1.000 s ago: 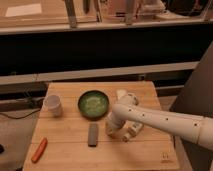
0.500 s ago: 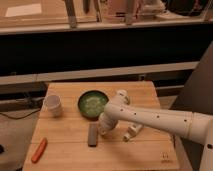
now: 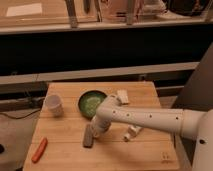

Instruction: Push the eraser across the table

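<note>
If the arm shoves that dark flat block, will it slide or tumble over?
Probably slide: the eraser lies flat and low on the smooth wooden table, so tipping or rolling seems unlikely. It looks stiff and light. The gripper sits right beside it.

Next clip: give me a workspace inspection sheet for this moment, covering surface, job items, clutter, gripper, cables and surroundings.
Surface: bamboo table, small dark mark at its front right corner.
Job's things: eraser lying flat, front of centre.
Clutter: green bowl, white cup, cream block, white bottle on its side, orange carrot-like item.
Grippers: gripper low, right beside the eraser.
Cables: dark cable on the floor, left.
Surroundings: shelving behind.
</note>
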`<state>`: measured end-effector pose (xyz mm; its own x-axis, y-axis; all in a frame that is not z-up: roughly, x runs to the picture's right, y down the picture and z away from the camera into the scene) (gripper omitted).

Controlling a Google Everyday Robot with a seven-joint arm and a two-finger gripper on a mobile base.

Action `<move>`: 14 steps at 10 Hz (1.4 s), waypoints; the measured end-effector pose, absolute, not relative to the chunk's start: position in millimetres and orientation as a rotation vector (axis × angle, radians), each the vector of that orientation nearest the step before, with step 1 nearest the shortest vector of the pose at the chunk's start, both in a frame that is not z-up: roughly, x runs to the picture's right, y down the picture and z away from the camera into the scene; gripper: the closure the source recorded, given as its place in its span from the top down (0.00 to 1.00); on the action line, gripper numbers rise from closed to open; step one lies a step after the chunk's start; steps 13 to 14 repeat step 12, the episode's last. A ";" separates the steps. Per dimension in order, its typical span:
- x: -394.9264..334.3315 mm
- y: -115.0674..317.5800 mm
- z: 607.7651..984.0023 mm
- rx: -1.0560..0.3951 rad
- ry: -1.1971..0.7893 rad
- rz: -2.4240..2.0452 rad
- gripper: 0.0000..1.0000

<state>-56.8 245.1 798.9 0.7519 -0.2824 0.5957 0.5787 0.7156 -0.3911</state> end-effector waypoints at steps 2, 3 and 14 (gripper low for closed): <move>-66.1 245.1 799.5 -0.603 -0.547 -0.519 0.00; -69.9 244.9 799.2 -0.602 -0.553 -0.526 0.00; -108.8 247.7 789.9 -0.567 -0.613 -0.574 0.00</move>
